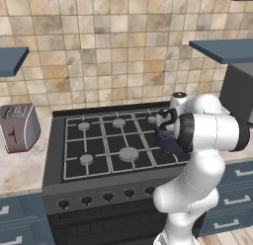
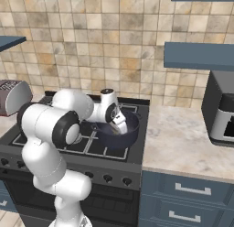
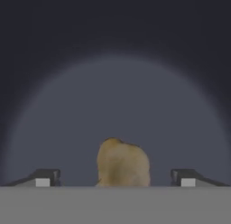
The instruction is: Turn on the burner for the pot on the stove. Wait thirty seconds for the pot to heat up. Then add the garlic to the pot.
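My gripper [image 3: 115, 178] stands wide apart, its two dark fingertips [image 3: 44, 178] spread to either side of the hand view, and neither one touches the garlic [image 3: 122, 163]. The tan lump lies between them, nearer the middle, resting against the dark floor of the pot [image 3: 117, 83] with clear gaps to both tips.

From the right base view I see my hand [image 2: 119, 122] dipped into the pot [image 2: 132, 130], which sits on the stove [image 2: 137, 105] at its right side, beside the pale counter [image 2: 183, 139]; the garlic itself is too small to make out there. The left base view adds the rest of the stove [image 1: 99, 140], its grey burner caps and front knobs, and a silver toaster [image 1: 19, 126] on the counter to the left, while my own arm covers most of the pot [image 1: 168, 140].
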